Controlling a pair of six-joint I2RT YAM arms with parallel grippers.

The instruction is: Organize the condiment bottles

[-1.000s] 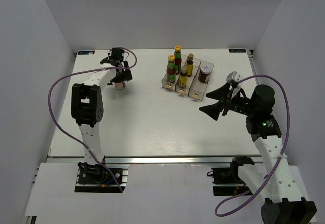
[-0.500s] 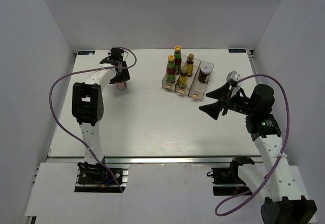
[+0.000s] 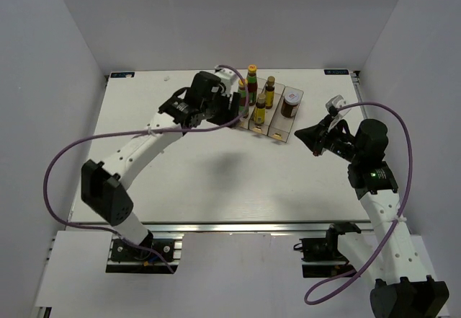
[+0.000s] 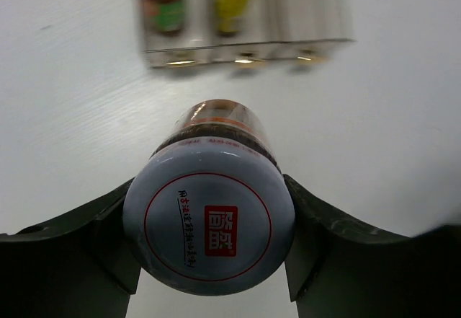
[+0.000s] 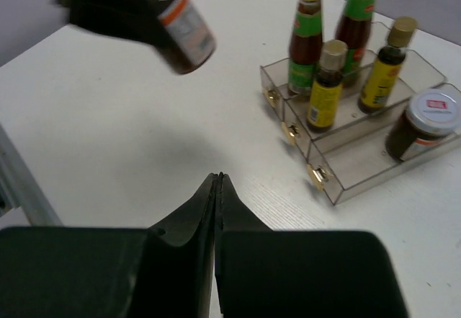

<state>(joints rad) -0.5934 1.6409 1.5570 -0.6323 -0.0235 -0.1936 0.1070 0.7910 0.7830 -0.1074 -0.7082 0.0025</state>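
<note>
The left gripper [image 4: 210, 188] gripped the white-lidded jar [image 4: 209, 224] squarely between its jaws, aloft near the clear tray [image 4: 245, 47]. The right gripper [image 5: 218, 181] sat pinched together, empty.

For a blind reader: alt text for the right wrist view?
The left claw holds a tilted brown jar in the air, upper left. At right, a clear tray holds two red sauce bottles, two yellow-brown bottles and another jar; the right claw, bottom centre, is shut.

Lab test cell, white walls [image 3: 65, 44], table [image 3: 187, 188]
</note>
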